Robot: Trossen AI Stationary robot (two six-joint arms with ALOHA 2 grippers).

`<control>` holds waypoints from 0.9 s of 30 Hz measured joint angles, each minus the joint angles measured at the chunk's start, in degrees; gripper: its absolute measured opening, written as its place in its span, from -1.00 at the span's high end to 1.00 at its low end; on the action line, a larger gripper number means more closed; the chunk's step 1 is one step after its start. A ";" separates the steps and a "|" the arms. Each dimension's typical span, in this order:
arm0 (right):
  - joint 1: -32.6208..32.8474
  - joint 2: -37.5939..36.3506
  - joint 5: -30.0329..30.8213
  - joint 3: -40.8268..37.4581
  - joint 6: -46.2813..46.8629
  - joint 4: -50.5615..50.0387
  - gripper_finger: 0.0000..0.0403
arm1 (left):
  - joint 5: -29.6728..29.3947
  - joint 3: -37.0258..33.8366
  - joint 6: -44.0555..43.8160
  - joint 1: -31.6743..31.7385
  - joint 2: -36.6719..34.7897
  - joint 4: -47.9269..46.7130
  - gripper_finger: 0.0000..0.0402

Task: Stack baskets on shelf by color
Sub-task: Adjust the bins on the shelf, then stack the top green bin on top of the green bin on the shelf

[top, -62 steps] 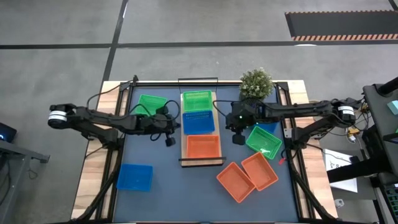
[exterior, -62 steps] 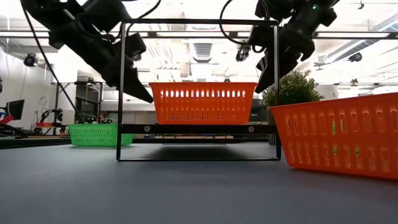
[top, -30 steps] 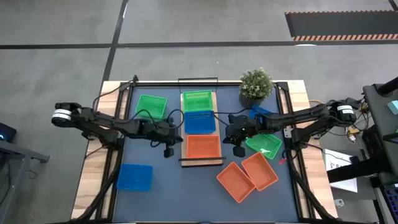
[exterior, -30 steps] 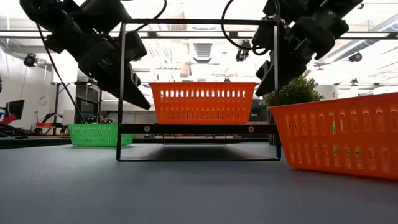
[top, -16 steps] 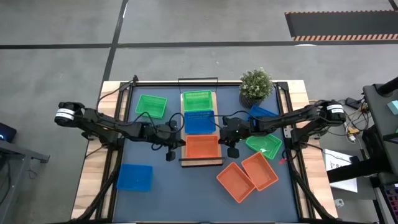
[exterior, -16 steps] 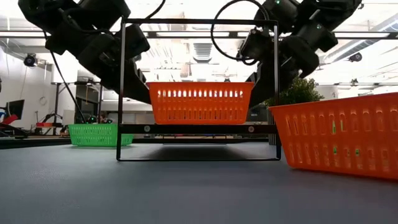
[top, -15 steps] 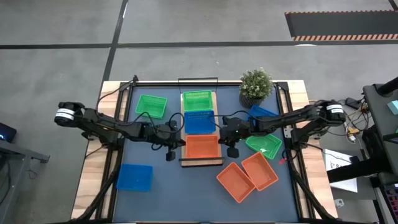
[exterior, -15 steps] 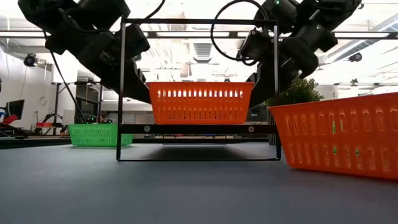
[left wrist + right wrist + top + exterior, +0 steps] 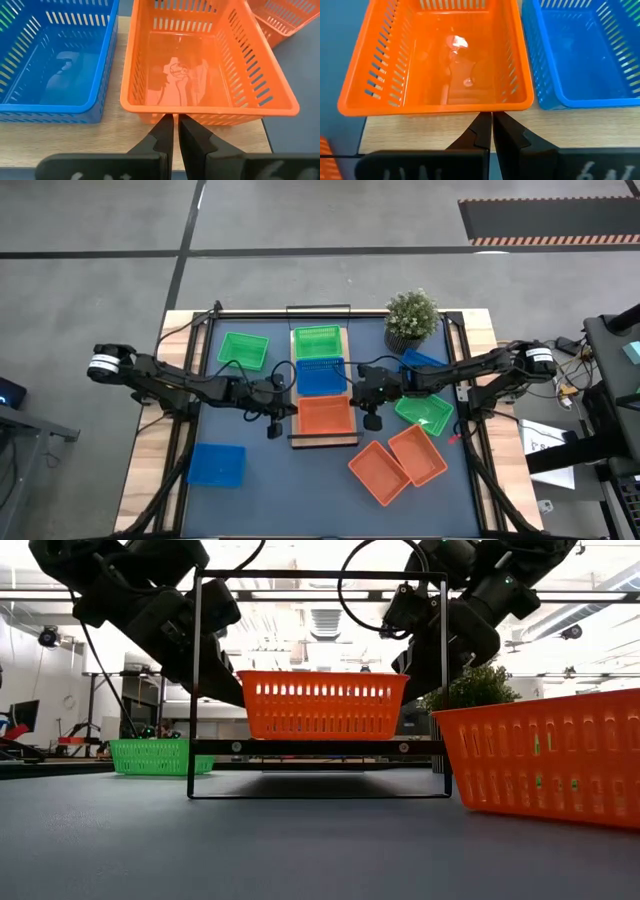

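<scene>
On the light-wood shelf [image 9: 296,436] stand a green basket [image 9: 317,340], a blue basket [image 9: 320,376] and an orange basket [image 9: 326,417] in a row, far to near. My left gripper [image 9: 175,120] is shut, at the orange basket's left side [image 9: 289,403]. My right gripper [image 9: 491,117] is shut, at the same basket's right side [image 9: 357,400]. The low view shows the orange basket [image 9: 324,705] between the two arms. My left gripper has its shut fingertips [image 9: 166,122] against the foot of the orange basket's left short wall [image 9: 172,111], near its middle. It comes from the table's left, slanting down. The basket stands flat on the shelf. My right gripper has its shut fingertips [image 9: 482,120] against the orange basket's right short wall, at the rim [image 9: 487,107], near its back end. It comes from the table's right, slanting down.
On the tabletop lie a green basket [image 9: 243,350] at the far left, a blue one [image 9: 217,465] at the near left, two orange ones [image 9: 380,472] [image 9: 417,454] at the near right, a green one [image 9: 425,410] and a blue one [image 9: 425,364] at the right. A potted plant [image 9: 411,315] stands at the back.
Both grippers have come down and closed in on the orange basket on the shelf, the left one going toward the table's right, the right one toward its left, until their tips stand at its two short walls.
</scene>
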 joint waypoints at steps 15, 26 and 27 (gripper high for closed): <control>0.00 -1.76 1.46 0.00 0.54 -1.68 0.96 | -0.22 -0.04 0.01 0.00 -0.08 -2.83 0.95; 0.29 -9.36 1.63 0.00 3.60 -10.26 0.96 | -0.60 1.69 0.02 0.00 -5.94 -17.01 0.95; 0.41 -10.30 1.66 0.00 3.96 -11.18 0.96 | -1.65 2.11 0.11 0.06 -7.44 -19.76 0.95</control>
